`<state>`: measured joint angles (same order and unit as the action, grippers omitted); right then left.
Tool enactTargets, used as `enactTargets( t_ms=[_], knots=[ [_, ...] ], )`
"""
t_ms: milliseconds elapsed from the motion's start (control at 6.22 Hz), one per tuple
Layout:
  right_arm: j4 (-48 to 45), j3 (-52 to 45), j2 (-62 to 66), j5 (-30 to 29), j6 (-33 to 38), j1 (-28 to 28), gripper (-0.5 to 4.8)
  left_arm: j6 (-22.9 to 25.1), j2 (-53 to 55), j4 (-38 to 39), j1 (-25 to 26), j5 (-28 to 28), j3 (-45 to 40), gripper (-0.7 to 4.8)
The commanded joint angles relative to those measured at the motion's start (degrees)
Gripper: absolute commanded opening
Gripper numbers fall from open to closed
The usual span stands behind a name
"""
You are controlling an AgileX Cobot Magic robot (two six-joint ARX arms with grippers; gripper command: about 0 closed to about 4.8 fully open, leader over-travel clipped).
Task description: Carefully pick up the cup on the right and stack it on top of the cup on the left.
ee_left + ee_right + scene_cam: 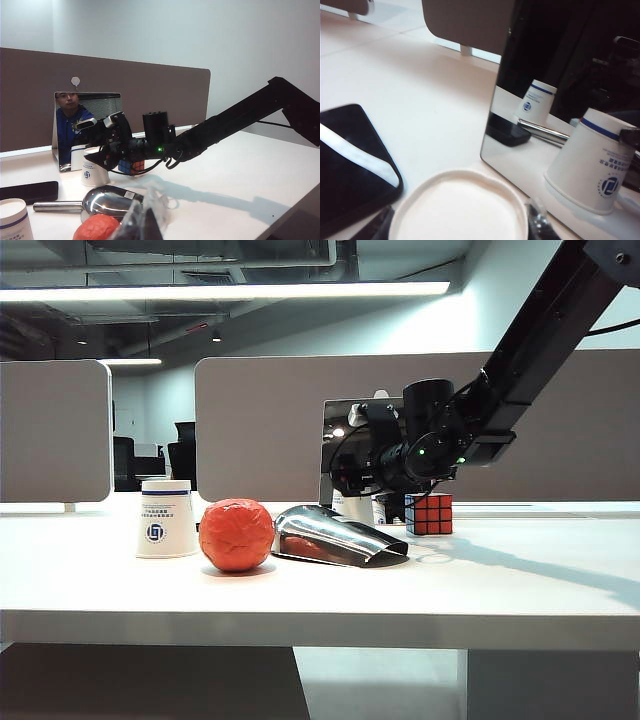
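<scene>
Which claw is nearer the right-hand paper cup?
Right. The right claw sits around the right-hand paper cup by the mirror; the left claw hangs far off.

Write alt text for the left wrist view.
The right arm reaches across a white table, its claw around an upside-down paper cup in front of a mirror. Nearer the camera lie a metal scoop, a red ball, a second cup and a phone.

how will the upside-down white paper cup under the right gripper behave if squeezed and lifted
The upside-down white paper cup looks thin-walled and empty, so probably light and easily crushed. The right gripper straddles it with jaws apart. Its tapered sides may slip; its wide rim on the white table resists tipping.
</scene>
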<state>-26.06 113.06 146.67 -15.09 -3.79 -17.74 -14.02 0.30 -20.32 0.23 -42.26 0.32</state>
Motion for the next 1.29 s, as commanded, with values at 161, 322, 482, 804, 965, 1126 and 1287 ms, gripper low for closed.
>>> enactTargets(
  t_ms=[161, 322, 482, 804, 965, 1126, 1287],
  knots=[
    [3.7, 4.5, -0.3, 2.9, 0.3, -1.3, 4.67, 0.0, 0.0, 0.1, 0.0, 0.0, 0.1, -0.05],
    [4.3, 4.5, -0.3, 4.0, 0.3, -1.2, 4.68, 0.0, 0.0, 0.1, 0.0, 0.0, 0.1, -0.05],
    [6.6, 4.5, -0.3, 4.1, 0.3, -1.2, 4.68, 0.0, 0.0, 0.1, 0.0, -0.2, 0.1, -0.05],
    [7.8, 4.5, -0.2, 4.1, 0.3, -1.2, 4.14, 0.0, 0.0, 0.0, 0.0, -0.2, 0.1, -0.05],
    [7.9, 4.5, -0.2, 4.2, 0.3, -1.1, 3.63, 0.0, 0.0, 0.0, 0.0, -0.2, 0.1, -0.05],
    [8.0, 4.5, -0.2, 5.0, 0.3, -1.1, 3.63, 0.0, 0.0, 0.0, 0.0, -0.2, 0.1, -0.05],
    [8.3, 4.5, -0.2, 4.9, 0.3, -1.1, 3.52, 0.0, 0.0, 0.0, 0.0, -0.2, 0.1, -0.05]
  ],
)
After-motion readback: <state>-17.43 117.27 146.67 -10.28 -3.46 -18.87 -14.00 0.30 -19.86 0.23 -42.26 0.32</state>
